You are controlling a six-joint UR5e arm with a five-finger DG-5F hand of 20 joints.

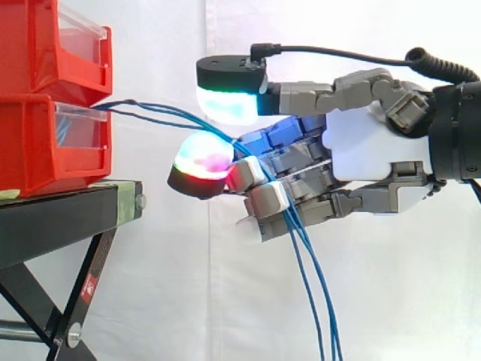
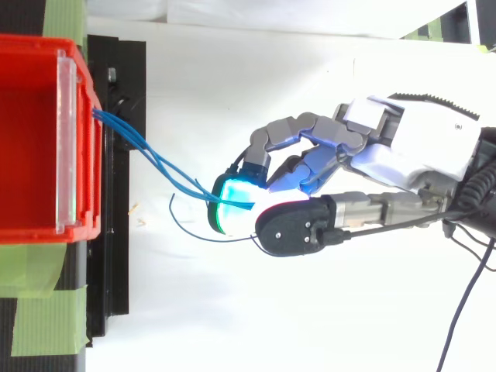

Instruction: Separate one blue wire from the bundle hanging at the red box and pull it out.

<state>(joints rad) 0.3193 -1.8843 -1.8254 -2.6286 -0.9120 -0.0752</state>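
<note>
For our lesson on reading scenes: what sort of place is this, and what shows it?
Probably a robot test bench: stacked red plastic bins on a black metal stand, a plain white curtain behind, a grey robot hand gripping thin blue wires.

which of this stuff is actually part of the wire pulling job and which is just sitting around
Part of the job:
blue wires, running out of the bins and through the hand
red bins, stacked on the stand
hand, curled round the wires

Just sitting around:
black stand
green tape on the stand
white curtain behind
</note>
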